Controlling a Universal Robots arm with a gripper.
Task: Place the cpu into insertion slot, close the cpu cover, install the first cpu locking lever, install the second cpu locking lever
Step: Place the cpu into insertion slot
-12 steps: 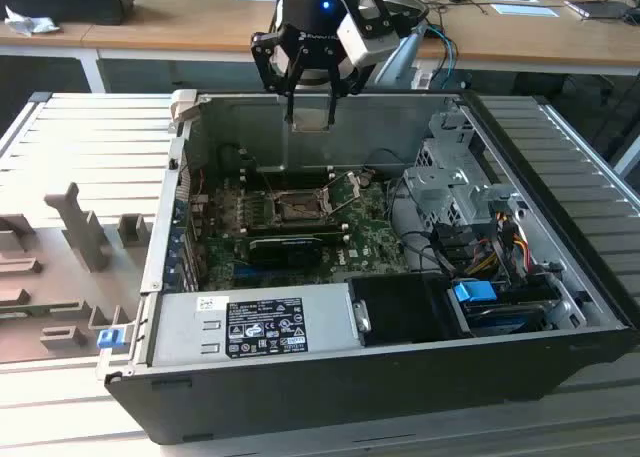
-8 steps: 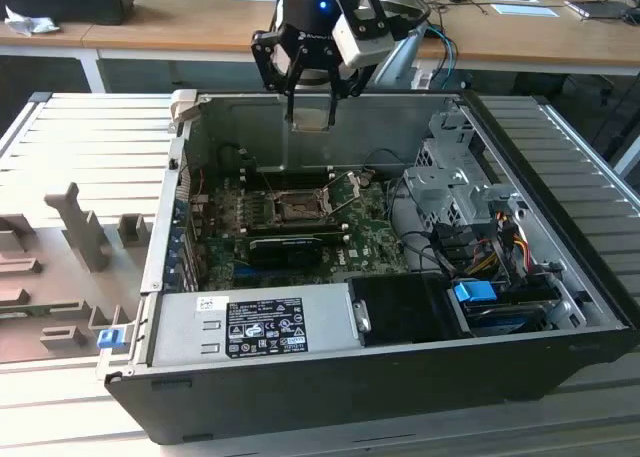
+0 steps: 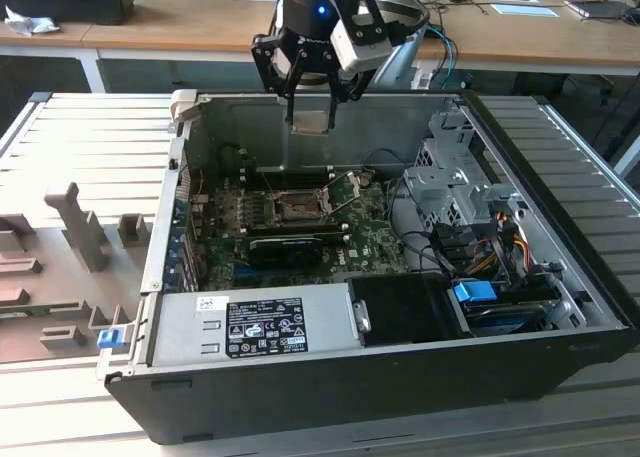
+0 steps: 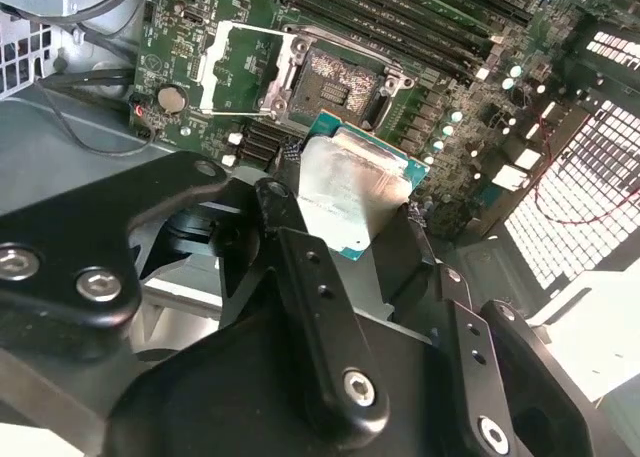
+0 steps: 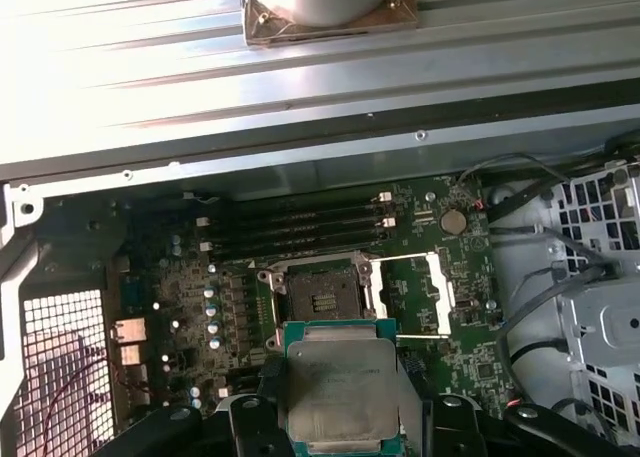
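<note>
**Handling of the part.** The cpu (image 5: pixel 340 387) is a thin square chip with a dull metal top and a pale green edge. Judged from its build, it is light and stiff. It is probably fragile on its underside, and the smooth top offers little friction. The sound place to take hold is two opposite edges, leaving the top and the underside free. A tilted or skewed chip could damage the socket (image 5: pixel 318 292), so the chip is best kept level and square to the socket.

**Position of the part.** In the exterior view the cpu (image 3: pixel 312 122) is in the upper middle of the frame. It is in the air above the open computer case (image 3: pixel 400 377), well clear of the motherboard (image 3: pixel 220 217). The socket (image 3: pixel 297 210) lies lower in that frame, near the centre. In both wrist views the socket is open and looks empty. The cpu cover (image 5: pixel 441 295) is swung back on its hinge beside the socket and stands tilted up off the board.

**State of the end effector.** The end effector (image 4: pixel 345 222) is clamped on the cpu (image 4: pixel 350 192), with one black finger on each of two opposite edges. The metal top is exposed between the fingers.

**Pose of the arm.** In the exterior view the end effector (image 3: pixel 312 117) points straight down from the upper edge of the frame, with the chip at its lowest point. The case rests open side up on a slatted metal worktop (image 3: pixel 90 137). The chip touches neither the case nor the board.
</note>
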